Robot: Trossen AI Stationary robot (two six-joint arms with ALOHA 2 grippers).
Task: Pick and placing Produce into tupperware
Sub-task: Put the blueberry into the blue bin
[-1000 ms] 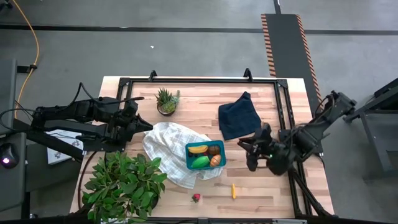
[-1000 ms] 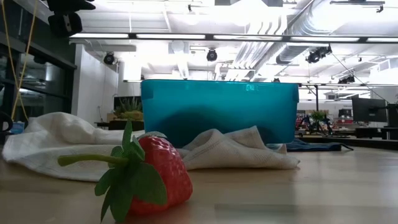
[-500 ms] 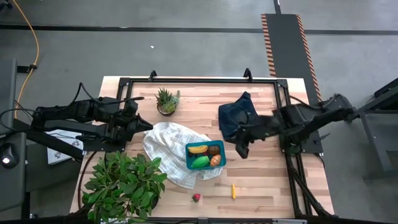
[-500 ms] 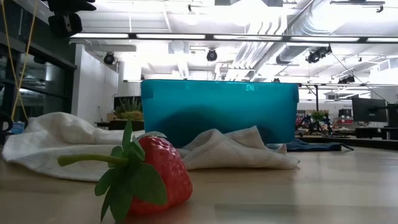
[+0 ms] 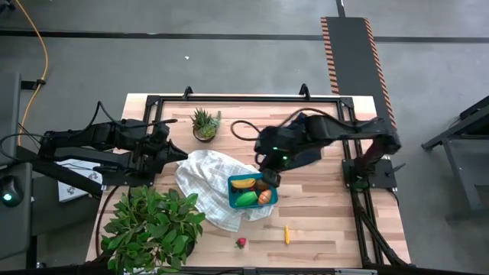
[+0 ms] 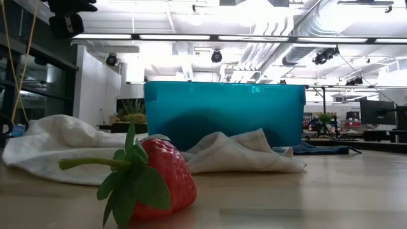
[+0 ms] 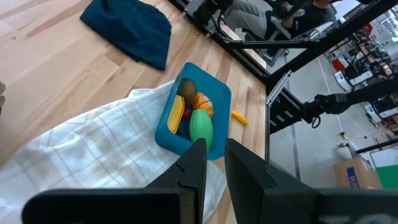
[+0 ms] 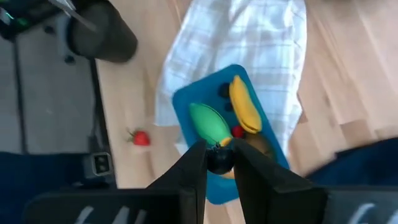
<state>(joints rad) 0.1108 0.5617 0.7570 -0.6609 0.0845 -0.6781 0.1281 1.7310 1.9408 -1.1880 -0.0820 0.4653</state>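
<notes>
- Nearest, a red toy strawberry (image 5: 241,243) and a small orange toy carrot (image 5: 286,234) lie loose on the wooden table (image 5: 321,221), well short of the teal rectangular plastic box (image 5: 253,192); either looks liable to roll if nudged.
- Further in, the right gripper (image 8: 219,159), hovering over the box's far right corner, pinches a small dark berry (image 8: 219,160); released off-centre, it could bounce off the yellow banana (image 5: 243,182) or green fruit (image 5: 246,199).
- Left, the waiting left gripper (image 7: 211,163) has its fingers slightly apart.

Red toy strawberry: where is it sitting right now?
In the high view the red toy strawberry lies on the bare wooden table near its front edge, apart from the teal plastic tupperware box, with the small orange carrot to its right.
</notes>
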